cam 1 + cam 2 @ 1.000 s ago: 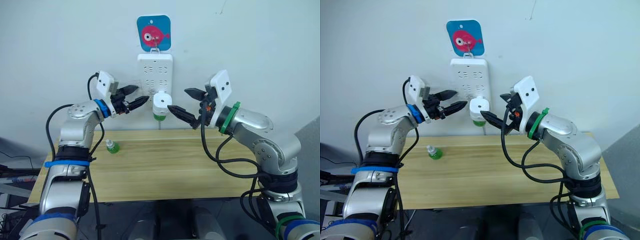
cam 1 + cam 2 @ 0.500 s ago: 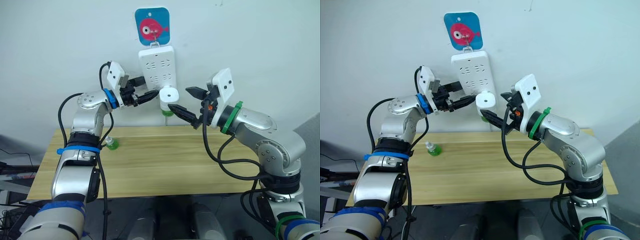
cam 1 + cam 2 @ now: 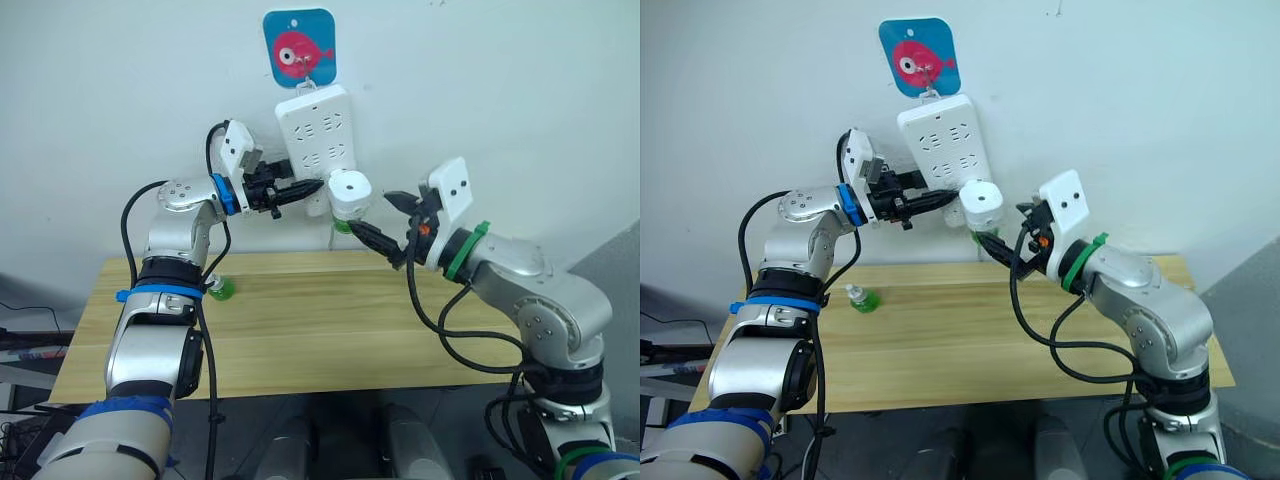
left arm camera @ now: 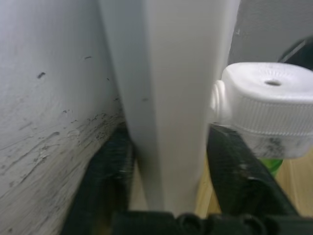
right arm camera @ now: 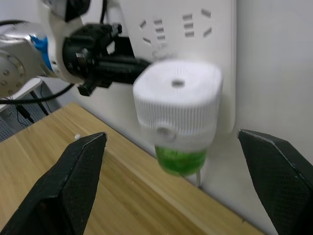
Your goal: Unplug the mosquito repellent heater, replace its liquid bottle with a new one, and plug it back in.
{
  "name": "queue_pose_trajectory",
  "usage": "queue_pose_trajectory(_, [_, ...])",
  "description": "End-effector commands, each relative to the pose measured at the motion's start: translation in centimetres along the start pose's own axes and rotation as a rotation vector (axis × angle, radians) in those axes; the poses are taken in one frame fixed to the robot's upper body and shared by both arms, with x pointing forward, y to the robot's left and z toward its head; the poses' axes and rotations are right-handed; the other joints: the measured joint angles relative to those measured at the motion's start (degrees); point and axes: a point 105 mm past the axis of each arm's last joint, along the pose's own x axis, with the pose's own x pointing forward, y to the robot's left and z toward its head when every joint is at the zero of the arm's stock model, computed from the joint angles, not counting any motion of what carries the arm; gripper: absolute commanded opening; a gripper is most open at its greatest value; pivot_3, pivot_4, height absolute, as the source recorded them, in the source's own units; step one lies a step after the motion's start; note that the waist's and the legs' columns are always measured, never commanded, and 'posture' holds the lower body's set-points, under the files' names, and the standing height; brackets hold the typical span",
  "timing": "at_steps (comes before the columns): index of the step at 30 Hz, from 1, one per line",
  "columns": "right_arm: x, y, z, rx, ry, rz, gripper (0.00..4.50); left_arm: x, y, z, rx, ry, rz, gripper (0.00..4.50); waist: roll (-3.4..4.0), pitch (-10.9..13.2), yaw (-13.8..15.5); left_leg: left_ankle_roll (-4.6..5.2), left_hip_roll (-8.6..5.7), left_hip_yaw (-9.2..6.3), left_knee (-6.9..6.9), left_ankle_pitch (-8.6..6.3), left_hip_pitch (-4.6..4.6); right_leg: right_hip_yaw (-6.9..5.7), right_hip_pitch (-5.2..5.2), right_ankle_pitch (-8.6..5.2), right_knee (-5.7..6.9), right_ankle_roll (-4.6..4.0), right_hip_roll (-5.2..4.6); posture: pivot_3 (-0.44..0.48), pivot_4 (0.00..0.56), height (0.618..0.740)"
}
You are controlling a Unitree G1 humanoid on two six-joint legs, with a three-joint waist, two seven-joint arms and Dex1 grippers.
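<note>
The mosquito repellent heater (image 3: 350, 188), a small white round unit with a hole in its top, is plugged into the low end of the white power strip (image 3: 316, 122) on the wall. A green liquid bottle (image 5: 180, 159) hangs under it. My left gripper (image 3: 312, 186) is closing around the strip's lower edge, right beside the heater (image 4: 268, 113). My right gripper (image 3: 370, 212) is wide open just in front of the heater, one finger (image 5: 73, 178) on each side, not touching it. A second small green bottle (image 3: 221, 289) stands on the table's left part.
The strip hangs tilted from a hook under a blue card with a pink fish (image 3: 298, 48). The light wooden table (image 3: 300, 335) stands against the white wall below the strip, bare apart from the bottle. My arm cables hang beside both forearms.
My left gripper has moved right to the strip and is closing on its edge. The right gripper has dropped and come nearer the heater, still open. The strip hangs more tilted; the view shifted.
</note>
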Motion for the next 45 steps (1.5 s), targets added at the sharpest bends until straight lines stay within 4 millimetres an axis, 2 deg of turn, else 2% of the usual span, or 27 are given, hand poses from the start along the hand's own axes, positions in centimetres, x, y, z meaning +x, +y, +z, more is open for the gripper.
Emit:
queue_pose_trajectory(1, [-0.4, 0.7, 0.7, -0.026, -0.039, -0.019, 4.5, 0.8, -0.2, 2.0, 0.048, -0.044, -0.024, 1.38, 0.0, 0.02, 0.02, 0.0, 0.0, 0.0, 0.01, 0.0, 0.0, 0.0, 0.01, 0.0, 0.0, 0.0, 0.0, -0.179, 0.249, 0.74])
queue_pose_trajectory(5, [0.3, 0.8, 0.5, -0.036, -0.064, -0.091, 4.5, 0.9, -0.3, 2.2, 0.031, -0.05, -0.03, 1.38, 0.0, 0.02, 0.04, 0.0, -0.01, 0.0, 0.06, 0.0, 0.0, -0.01, 0.03, 0.0, 0.0, 0.0, 0.0, -0.185, 0.251, 0.74])
queue_pose_trajectory(9, [1.9, 1.1, 1.6, -0.057, -0.128, -0.172, 4.5, 0.9, -0.3, 2.1, 0.028, -0.041, -0.029, 1.38, 0.01, 0.03, 0.02, -0.01, -0.01, 0.0, 0.07, 0.01, 0.01, -0.01, 0.02, 0.0, 0.04, 0.0, 0.0, -0.187, 0.253, 0.74])
queue_pose_trajectory(16, [4.4, 0.8, 2.3, -0.037, -0.173, -0.263, 4.5, 1.0, -0.5, 2.0, 0.029, -0.039, -0.034, 1.38, 0.01, 0.03, 0.02, -0.01, -0.02, -0.05, 0.08, 0.02, 0.01, -0.06, 0.02, 0.02, 0.03, 0.01, 0.0, -0.185, 0.253, 0.74])
queue_pose_trajectory(21, [5.0, 0.3, 2.0, -0.05, -0.166, -0.285, 4.5, 0.8, -0.3, 2.1, 0.032, -0.036, -0.028, 1.38, 0.02, 0.04, 0.01, -0.01, -0.04, -0.04, 0.09, 0.02, 0.0, -0.07, 0.03, 0.02, 0.03, 0.01, -0.01, -0.185, 0.253, 0.74])
queue_pose_trajectory(23, [5.1, 0.2, 2.0, -0.038, -0.169, -0.286, 4.5, 0.8, -0.3, 2.1, 0.033, -0.036, -0.027, 1.38, 0.03, 0.04, 0.0, -0.02, -0.03, -0.06, 0.08, 0.01, 0.0, -0.09, 0.02, 0.02, 0.03, 0.01, -0.01, -0.173, 0.25, 0.74])
queue_pose_trajectory(24, [5.1, 0.3, 2.0, -0.026, -0.176, -0.284, 4.32, 0.8, -0.3, 2.0, 0.033, -0.036, -0.025, 1.38, 0.03, 0.04, 0.0, -0.02, -0.03, -0.06, 0.08, 0.02, 0.01, -0.1, 0.02, 0.02, 0.04, 0.01, -0.01, -0.171, 0.25, 0.74])
queue_pose_trajectory(26, [5.1, 0.5, 2.1, -0.007, -0.187, -0.268, 3.9, 0.8, -0.3, 2.0, 0.034, -0.036, -0.023, 1.37, 0.03, 0.04, 0.0, -0.02, -0.03, -0.07, 0.08, 0.02, 0.0, -0.1, 0.02, 0.02, 0.05, 0.01, -0.01, -0.172, 0.249, 0.74])
queue_pose_trajectory(29, [4.9, 0.8, 2.1, -0.01, -0.185, -0.246, 2.96, 0.8, -0.2, 1.9, 0.034, -0.035, -0.019, 1.37, 0.03, 0.04, 0.0, -0.02, -0.03, -0.06, 0.09, 0.02, 0.0, -0.09, 0.03, 0.03, 0.05, 0.0, -0.01, -0.174, 0.251, 0.74])
queue_pose_trajectory(39, [2.2, 1.3, 2.0, -0.034, -0.166, -0.211, 2.96, 0.2, 1.1, 1.8, 0.054, -0.029, 0.055, 1.37, 0.04, 0.05, -0.03, 0.0, -0.06, -0.17, 0.05, 0.0, -0.07, -0.3, 0.03, 0.03, -0.04, 0.0, -0.07, -0.173, 0.249, 0.74])
queue_pose_trajectory(45, [1.5, 1.9, 2.2, -0.068, -0.139, -0.183, 2.96, -0.2, 1.3, 1.6, 0.061, -0.023, 0.076, 1.37, 0.08, 0.08, -0.15, -0.13, 0.07, -0.08, 0.12, 0.2, 0.02, -0.43, 0.02, 0.15, 0.03, -0.2, -0.04, -0.173, 0.24, 0.74])
